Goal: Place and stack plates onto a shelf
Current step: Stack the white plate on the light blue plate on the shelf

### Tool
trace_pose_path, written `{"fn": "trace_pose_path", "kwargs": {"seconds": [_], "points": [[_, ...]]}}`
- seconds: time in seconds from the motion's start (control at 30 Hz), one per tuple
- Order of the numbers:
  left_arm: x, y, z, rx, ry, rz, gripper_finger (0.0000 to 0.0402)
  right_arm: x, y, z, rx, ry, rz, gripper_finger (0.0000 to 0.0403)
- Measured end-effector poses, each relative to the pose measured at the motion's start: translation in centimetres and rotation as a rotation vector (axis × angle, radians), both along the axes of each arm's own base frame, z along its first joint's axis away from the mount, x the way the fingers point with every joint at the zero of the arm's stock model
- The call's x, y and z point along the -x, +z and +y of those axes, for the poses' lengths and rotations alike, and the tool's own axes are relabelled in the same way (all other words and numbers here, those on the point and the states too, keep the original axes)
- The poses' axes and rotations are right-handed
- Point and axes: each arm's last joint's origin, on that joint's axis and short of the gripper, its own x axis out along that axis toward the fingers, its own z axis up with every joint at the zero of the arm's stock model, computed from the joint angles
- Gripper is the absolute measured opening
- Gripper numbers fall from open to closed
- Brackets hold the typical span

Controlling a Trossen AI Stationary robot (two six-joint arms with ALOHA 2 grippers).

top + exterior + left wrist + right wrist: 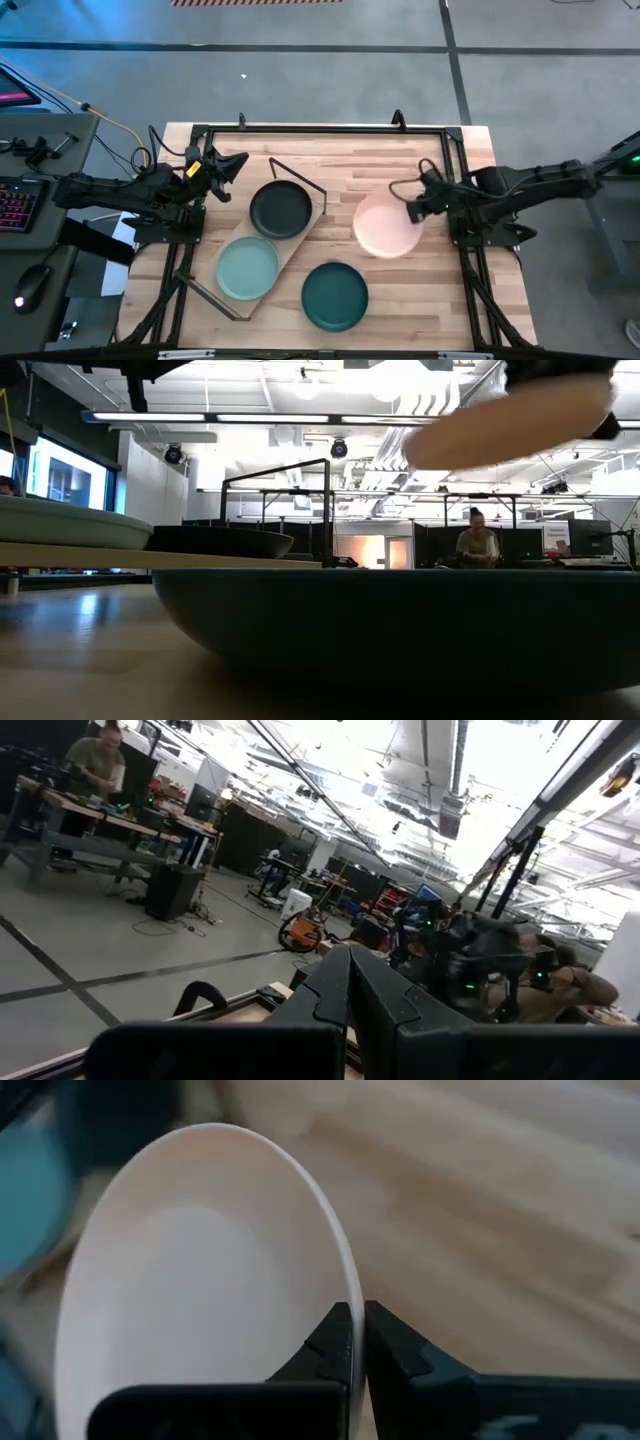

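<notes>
The cream-white plate (385, 228) hangs in the air over the table's right half, held by my right gripper (412, 210); the low view shows the cream-white plate (505, 415) high up. The shelf (290, 245) lies slantwise on the table's left middle, carrying the black plate (280, 210) and the pale sage plate (247, 268). The dark teal plate (335, 295) rests on the tabletop near the near edge, filling the low view's foreground (400, 620). My left gripper (235, 163) is shut and empty, raised beyond the shelf's far left end. My right gripper (357, 1325) pinches the cream-white plate's rim (340, 1285) on the side toward the table's right, one finger on each face. The fingers come slanting steeply down from the table's right. The plate is lifted clear of the table, slightly tilted.
Black rod frames (320, 130) run along the table's far, left and right edges. A thin black rod frame (300, 175) stands at the shelf's far end. A keyboard and mouse (30, 285) sit off the table to the left. A person (478, 545) sits far behind the table.
</notes>
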Motion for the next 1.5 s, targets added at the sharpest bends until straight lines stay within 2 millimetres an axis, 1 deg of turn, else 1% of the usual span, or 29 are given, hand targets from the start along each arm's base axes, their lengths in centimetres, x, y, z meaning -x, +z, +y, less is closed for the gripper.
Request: {"fn": "trace_pose_path", "kwargs": {"seconds": [0.07, 0.13, 0.2, 0.3, 0.37, 0.5, 0.6, 0.7, 0.77, 0.83, 0.93, 1.03, 1.13, 1.23, 1.4, 1.5], "points": [[0.0, 0.0, 0.0, 0.001, 0.004, 0.0, 0.0, -1.3, 0.4, 1.3, -0.018, 0.093, -0.016, 0.0], [0.0, 0.0, 0.0, 0.003, 0.008, 0.0, 0.0, -2.8, 0.0, 2.7, -0.029, 0.155, -0.025, 0.0], [0.0, 0.0, 0.0, 0.003, 0.008, 0.0, 0.0, -4.7, -1.0, 4.1, -0.032, 0.192, -0.047, 0.0], [0.0, 0.0, 0.0, 0.003, 0.008, 0.0, 0.0, -7.9, -3.0, 6.1, -0.029, 0.214, -0.102, 0.0], [0.0, 0.0, 0.0, 0.004, 0.008, 0.0, 0.0, -10.1, -4.3, 7.2, -0.03, 0.212, -0.154, 0.0], [0.0, 0.0, 0.0, 0.003, 0.008, 0.0, 0.0, -14.2, -6.3, 8.8, -0.071, 0.176, -0.331, 0.0], [0.0, 0.0, 0.0, 0.003, 0.008, 0.0, 0.0, -16.3, -7.9, 9.5, -0.105, 0.102, -0.432, 0.0], [0.0, 0.0, 0.0, 0.003, 0.008, 0.0, 0.0, -18.1, -9.0, 10.1, -0.117, 0.042, -0.422, 0.0], [0.0, 0.0, 0.0, 0.002, 0.008, 0.001, 0.0, -19.5, -9.0, 10.7, -0.106, 0.026, -0.391, 0.0], [0.0, 0.0, 0.0, 0.002, 0.007, 0.001, 0.0, -21.2, -8.3, 11.4, -0.082, 0.018, -0.357, 0.0], [0.0, 0.0, 0.0, 0.002, 0.007, 0.001, 0.0, -23.5, -7.7, 12.2, -0.026, -0.001, -0.258, 0.0], [0.0, 0.0, 0.0, 0.0, 0.0, 0.001, 0.0, -25.6, -7.5, 12.3, 0.007, -0.043, -0.185, 0.0], [0.0, 0.0, 0.0, -0.004, -0.014, 0.001, 0.0, -28.0, -7.2, 12.3, -0.003, -0.085, -0.2, 0.0], [0.0, 0.0, 0.0, -0.004, -0.014, 0.001, 0.0, -30.1, -7.3, 12.4, -0.008, -0.108, -0.222, 0.0], [0.0, 0.0, 0.0, -0.004, -0.014, 0.001, 0.0, -33.0, -7.6, 12.6, -0.014, -0.131, -0.254, 0.0], [0.0, 0.0, 0.0, -0.004, -0.014, 0.001, 0.0, -34.5, -8.3, 12.8, -0.015, -0.133, -0.267, 0.0]]}}
